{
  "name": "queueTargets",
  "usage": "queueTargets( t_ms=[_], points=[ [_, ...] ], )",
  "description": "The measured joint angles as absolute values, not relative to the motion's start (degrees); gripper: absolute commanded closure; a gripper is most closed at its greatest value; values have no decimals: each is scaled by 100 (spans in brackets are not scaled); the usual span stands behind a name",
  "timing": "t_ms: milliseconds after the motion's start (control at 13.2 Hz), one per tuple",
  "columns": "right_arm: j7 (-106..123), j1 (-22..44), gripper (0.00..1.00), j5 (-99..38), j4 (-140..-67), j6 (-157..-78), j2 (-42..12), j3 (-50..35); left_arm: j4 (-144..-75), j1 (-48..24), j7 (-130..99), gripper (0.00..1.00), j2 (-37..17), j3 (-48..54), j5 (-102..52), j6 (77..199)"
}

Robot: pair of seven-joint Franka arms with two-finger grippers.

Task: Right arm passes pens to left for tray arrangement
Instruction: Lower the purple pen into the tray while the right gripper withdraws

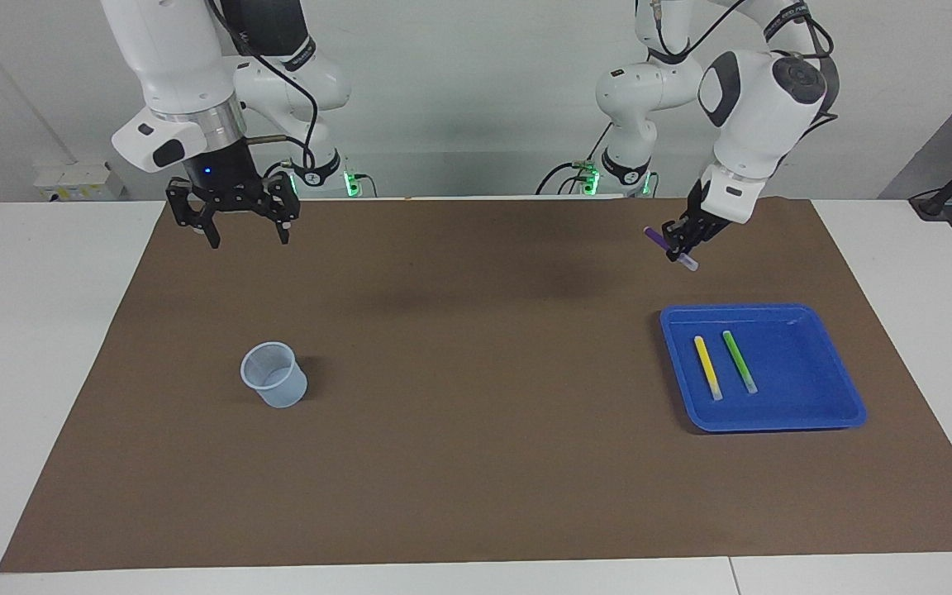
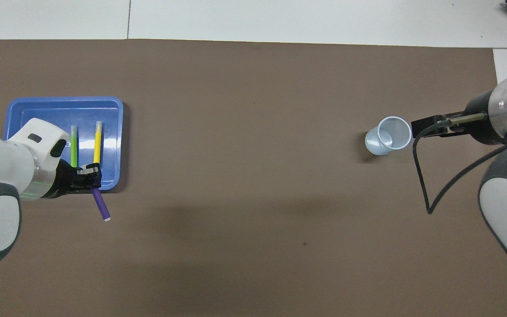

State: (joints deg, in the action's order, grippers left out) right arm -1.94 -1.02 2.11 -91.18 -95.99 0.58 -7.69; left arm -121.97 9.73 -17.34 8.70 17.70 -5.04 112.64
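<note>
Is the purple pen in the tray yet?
Not yet. The purple pen is up in the air in the left end effector, outside the blue tray.
</note>
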Motion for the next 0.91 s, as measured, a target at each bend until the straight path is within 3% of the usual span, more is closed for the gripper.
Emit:
queueTargets(
  t_ms=[378,605,908],
  points=[
    [537,-517,0,213,-8864,-8893,100,-764,-11320,928,-984,100,-346,1776,996,11501],
    [629,-593,0,213,-8868,-8838,0,-766,-10860,1158,-194,100,-842,1707,1132,11475],
    [629,-565,0,221,-8851,-8798,-171,-817,-9937,1631,241,100,-1913,1672,1147,11206]
  ],
)
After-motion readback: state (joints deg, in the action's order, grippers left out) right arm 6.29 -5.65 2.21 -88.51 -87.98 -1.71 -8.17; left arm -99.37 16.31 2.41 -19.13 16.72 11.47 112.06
